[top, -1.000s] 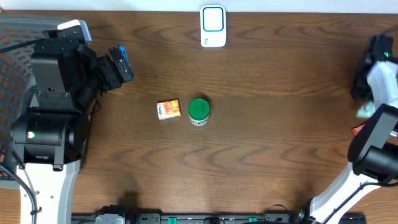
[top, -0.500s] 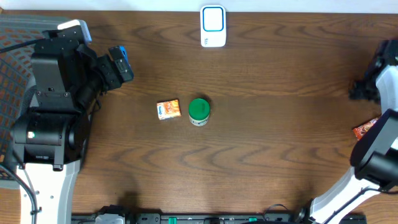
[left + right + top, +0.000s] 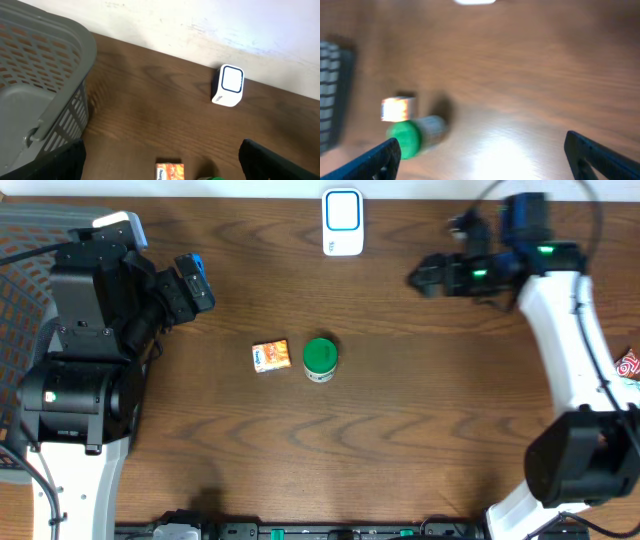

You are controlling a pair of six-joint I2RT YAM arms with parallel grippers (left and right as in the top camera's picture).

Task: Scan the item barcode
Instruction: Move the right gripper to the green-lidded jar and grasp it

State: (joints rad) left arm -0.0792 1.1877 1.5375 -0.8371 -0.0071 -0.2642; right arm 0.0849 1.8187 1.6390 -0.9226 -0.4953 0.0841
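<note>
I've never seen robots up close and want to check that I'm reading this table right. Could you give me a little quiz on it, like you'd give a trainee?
1. True or false: the right hand is holding the green-lidded jar.
2. What lies next to the jar in the middle of the table? A) a small orange box B) a banana C) a cup
3. Fill in: the grey basket sits beside the ___ arm.

Key: 1. False: the hand is open, empty and well away from the jar. 2. A. 3. Left.
</note>
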